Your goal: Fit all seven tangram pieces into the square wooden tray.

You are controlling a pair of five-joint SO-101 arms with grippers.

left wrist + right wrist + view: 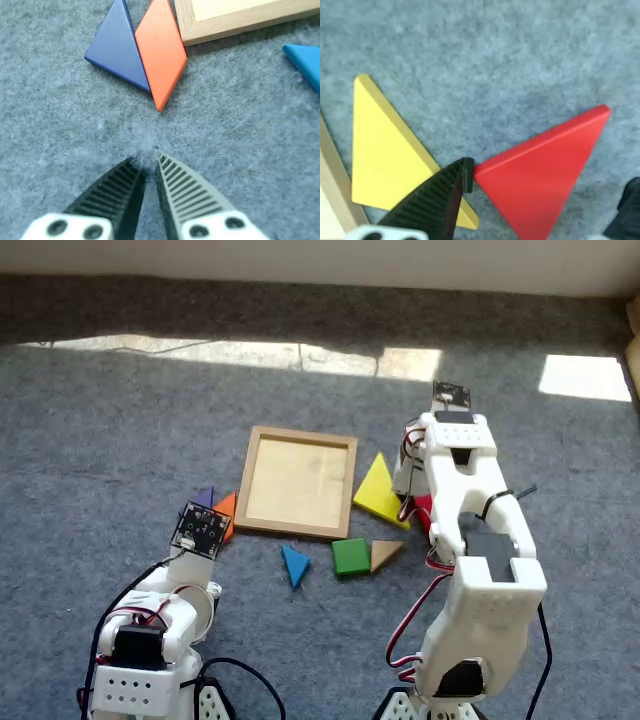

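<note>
Grey carpet lies under everything. Low at the left of the high view, the left gripper [148, 159] hangs almost closed and holds nothing, near the orange parallelogram [161, 52] and the dark blue triangle [116, 47] that touches it. Right of centre, the right gripper [545, 192] looks spread across the red triangle [555, 145], beside the yellow triangle [380, 155].

The tray [292, 531] at mid-frame is empty, so all seven pieces remain.

From above, the light blue triangle [294, 565], green square [350, 556] and tan triangle [384, 554] lie below the tray. The right wrist view gives most of the red triangle, while from above the arm mostly covers it.
</note>
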